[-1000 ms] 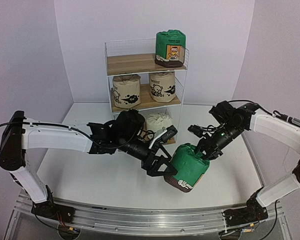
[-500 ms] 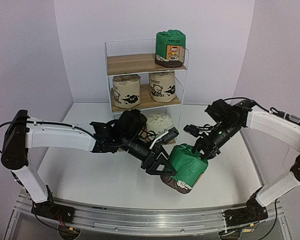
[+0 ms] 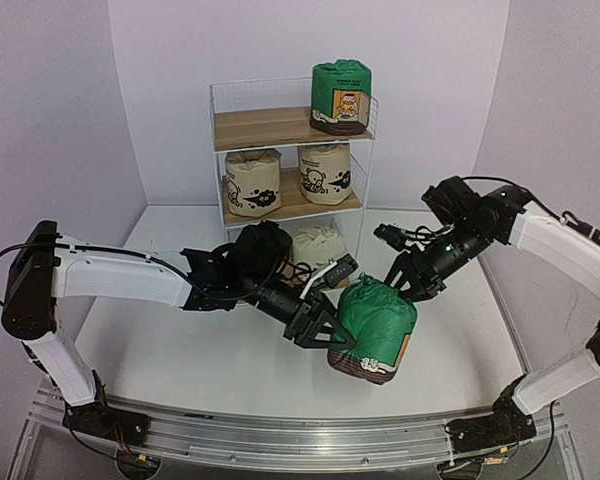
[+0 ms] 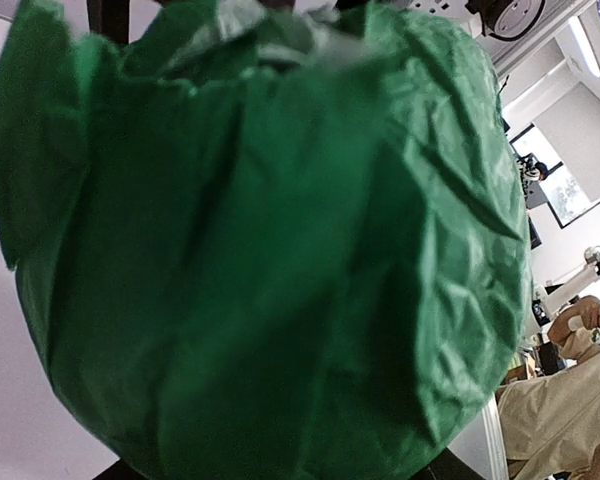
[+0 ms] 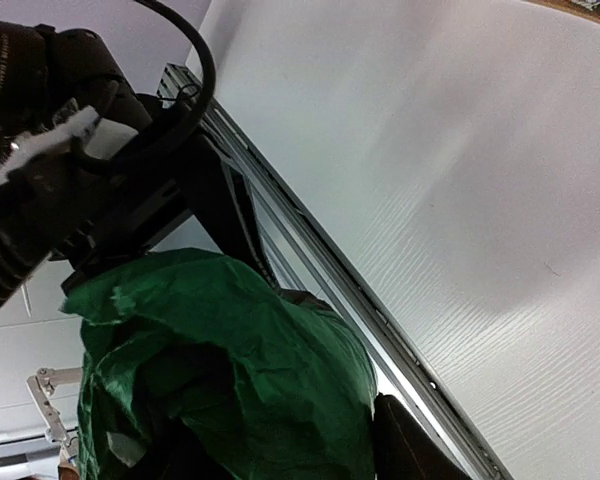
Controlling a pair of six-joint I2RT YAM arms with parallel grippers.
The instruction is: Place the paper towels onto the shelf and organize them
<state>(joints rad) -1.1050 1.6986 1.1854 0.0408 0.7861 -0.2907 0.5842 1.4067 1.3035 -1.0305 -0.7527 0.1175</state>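
A green paper towel roll [image 3: 375, 325] hangs tilted above the table's front middle, gathered top up and to the right. My left gripper [image 3: 328, 335] is shut on its left side; the green wrapper [image 4: 260, 250] fills the left wrist view and hides the fingers. My right gripper [image 3: 406, 284] stands open just off the roll's gathered top. In the right wrist view the roll [image 5: 230, 370] lies between the spread jaws, one dark finger [image 5: 410, 440] beside it. The shelf [image 3: 270, 125] stands behind, with a green roll [image 3: 341, 97] on top, two beige rolls [image 3: 253, 183] [image 3: 325, 173] on the middle board and a white roll [image 3: 318, 243] at the bottom.
The left arm's black forearm [image 3: 255, 265] reaches across in front of the shelf's bottom board. An aluminium rail [image 3: 280, 440] runs along the table's near edge. The white table top [image 3: 180, 350] lies bare to the left and the right of the arms.
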